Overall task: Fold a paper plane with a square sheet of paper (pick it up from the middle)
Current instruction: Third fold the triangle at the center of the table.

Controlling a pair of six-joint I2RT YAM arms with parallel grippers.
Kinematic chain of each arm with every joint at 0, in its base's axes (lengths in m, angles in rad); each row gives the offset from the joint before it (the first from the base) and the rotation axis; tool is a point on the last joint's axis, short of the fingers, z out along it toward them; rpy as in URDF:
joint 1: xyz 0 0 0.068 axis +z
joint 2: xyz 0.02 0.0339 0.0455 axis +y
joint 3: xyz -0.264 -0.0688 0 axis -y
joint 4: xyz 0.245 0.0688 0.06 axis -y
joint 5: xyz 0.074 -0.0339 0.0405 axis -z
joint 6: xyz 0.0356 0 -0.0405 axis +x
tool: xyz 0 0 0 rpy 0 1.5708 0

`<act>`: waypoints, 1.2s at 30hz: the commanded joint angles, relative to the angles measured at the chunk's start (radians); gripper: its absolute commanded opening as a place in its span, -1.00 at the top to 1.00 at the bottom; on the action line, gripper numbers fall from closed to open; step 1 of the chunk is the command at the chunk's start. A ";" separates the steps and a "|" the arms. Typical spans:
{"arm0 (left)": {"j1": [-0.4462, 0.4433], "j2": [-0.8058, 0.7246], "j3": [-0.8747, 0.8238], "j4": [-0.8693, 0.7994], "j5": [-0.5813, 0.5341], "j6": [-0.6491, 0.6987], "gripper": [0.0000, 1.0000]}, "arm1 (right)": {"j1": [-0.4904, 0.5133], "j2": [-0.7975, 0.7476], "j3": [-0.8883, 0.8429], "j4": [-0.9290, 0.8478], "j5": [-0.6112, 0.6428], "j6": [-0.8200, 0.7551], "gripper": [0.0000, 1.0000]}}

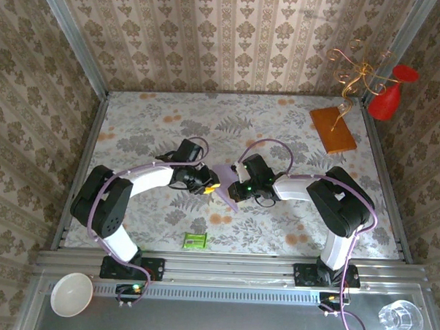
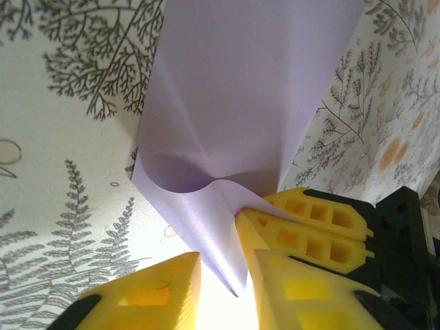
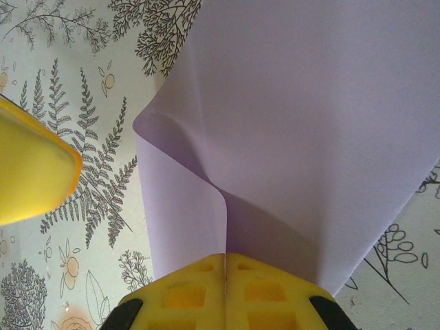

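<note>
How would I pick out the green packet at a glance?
Start at the floral table. Near its front edge, left of centre, lies the packet. It is small and bright green; the far board is orange.

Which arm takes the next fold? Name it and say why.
Likely left. The left tool stands open beside the lavender paper sheet, while the right tool is shut on it.

The square sheet of paper (image 3: 289, 124) pinched in my right gripper (image 3: 225, 265) is thin, smooth, matt paper that curls softly and has no gloss. My fingers (image 3: 275, 295) are matt yellow plastic with moulded hollows. The table cover (image 3: 82, 206) beneath them looks like a flat, matt printed sheet.
</note>
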 commanded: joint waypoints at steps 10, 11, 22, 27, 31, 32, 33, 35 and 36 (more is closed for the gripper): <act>-0.035 0.066 -0.007 0.097 0.042 -0.037 0.74 | -0.009 0.032 -0.002 -0.055 0.017 0.015 1.00; -0.035 0.071 -0.007 0.099 0.046 -0.034 0.75 | -0.009 0.033 -0.001 -0.055 0.017 0.014 1.00; -0.039 0.120 0.010 0.110 0.080 -0.017 0.77 | -0.013 0.036 0.004 -0.063 0.016 0.014 1.00; -0.037 0.131 0.005 0.085 0.066 -0.003 0.77 | -0.015 0.036 0.004 -0.066 0.016 0.013 1.00; -0.032 0.139 -0.004 0.069 0.055 0.005 0.77 | -0.018 0.035 0.003 -0.070 0.017 0.012 1.00; -0.031 0.139 -0.007 0.065 0.052 0.006 0.77 | -0.018 0.036 0.000 -0.069 0.018 0.012 1.00; -0.030 0.139 -0.008 0.062 0.050 0.007 0.77 | -0.018 0.036 0.001 -0.070 0.018 0.012 1.00; -0.029 0.142 -0.009 0.057 0.045 0.009 0.77 | -0.018 0.037 0.000 -0.069 0.018 0.013 1.00; -0.029 0.143 -0.010 0.056 0.043 0.009 0.77 | -0.018 0.037 0.000 -0.070 0.018 0.013 1.00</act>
